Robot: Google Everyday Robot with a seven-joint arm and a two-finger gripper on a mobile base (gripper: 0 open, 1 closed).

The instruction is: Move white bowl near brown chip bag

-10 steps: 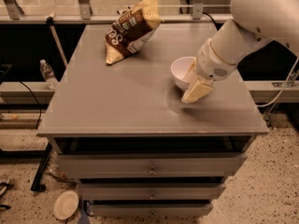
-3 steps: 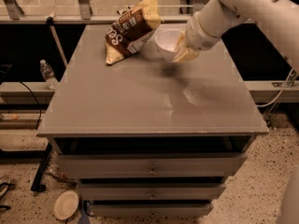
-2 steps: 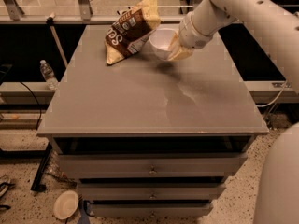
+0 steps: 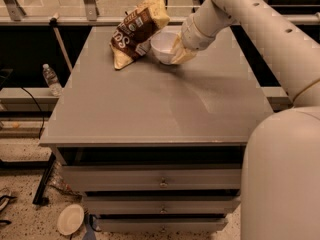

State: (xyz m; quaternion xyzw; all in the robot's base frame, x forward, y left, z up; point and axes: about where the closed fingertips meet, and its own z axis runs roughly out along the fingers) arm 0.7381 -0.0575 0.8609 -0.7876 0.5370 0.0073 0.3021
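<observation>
The white bowl is at the far middle of the grey table, right beside the brown chip bag, which leans with its tan ends up and down. My gripper is shut on the bowl's right rim and holds it at or just above the tabletop. The bowl's left rim is about touching the bag's lower right edge. My white arm reaches in from the upper right.
The table has drawers below its front edge. A clear water bottle stands on a grey ledge at the left. A flat cream plate lies on the floor at the lower left. A railing runs behind the table.
My gripper has carried the white bowl from the table's right middle to the far middle, and it now sits next to the chip bag. The bag has shifted slightly to the left.
</observation>
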